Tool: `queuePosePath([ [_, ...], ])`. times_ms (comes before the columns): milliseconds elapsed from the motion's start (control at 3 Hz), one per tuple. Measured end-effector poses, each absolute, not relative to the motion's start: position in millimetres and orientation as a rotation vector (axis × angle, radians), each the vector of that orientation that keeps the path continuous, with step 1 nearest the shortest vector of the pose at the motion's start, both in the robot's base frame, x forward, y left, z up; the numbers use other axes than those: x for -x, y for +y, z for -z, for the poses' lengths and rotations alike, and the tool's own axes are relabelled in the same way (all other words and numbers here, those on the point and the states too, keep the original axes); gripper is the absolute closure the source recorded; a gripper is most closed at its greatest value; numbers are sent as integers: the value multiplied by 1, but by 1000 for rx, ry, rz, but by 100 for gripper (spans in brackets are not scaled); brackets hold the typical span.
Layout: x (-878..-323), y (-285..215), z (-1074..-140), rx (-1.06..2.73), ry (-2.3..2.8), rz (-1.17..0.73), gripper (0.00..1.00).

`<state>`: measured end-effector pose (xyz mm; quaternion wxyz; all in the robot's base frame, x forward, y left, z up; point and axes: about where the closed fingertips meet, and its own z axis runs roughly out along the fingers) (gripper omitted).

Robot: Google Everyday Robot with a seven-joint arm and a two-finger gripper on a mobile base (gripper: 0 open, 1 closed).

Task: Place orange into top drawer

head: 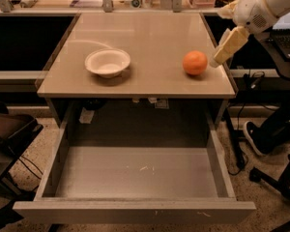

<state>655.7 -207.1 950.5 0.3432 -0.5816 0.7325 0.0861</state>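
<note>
— Orange (195, 63) first: where does it lie?
— It rests on the beige tabletop (150, 30), near the right front corner. It is well apart from the white bowl (107, 62), which stands on the left part of the same surface.
— And the top drawer?
— The top drawer (135, 175) is pulled far out below the tabletop, toward the camera. Its grey floor shows a few small pale marks.
— Where is the gripper?
— The gripper (218, 59) hangs at the right edge of the tabletop, just beside the orange on its right side. It is cream-coloured and slants down and to the left from the white arm (268, 4), which enters at the upper right corner. Its tip is very near the fruit, but I cannot say if they touch.
— Is it clenched or released?
— It is released, wide open. The orange lies free on the table.
</note>
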Motion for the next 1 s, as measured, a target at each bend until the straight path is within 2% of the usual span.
queuePosePath([
  [1000, -709, -187, -843, 1442, 1956, -452, 0],
])
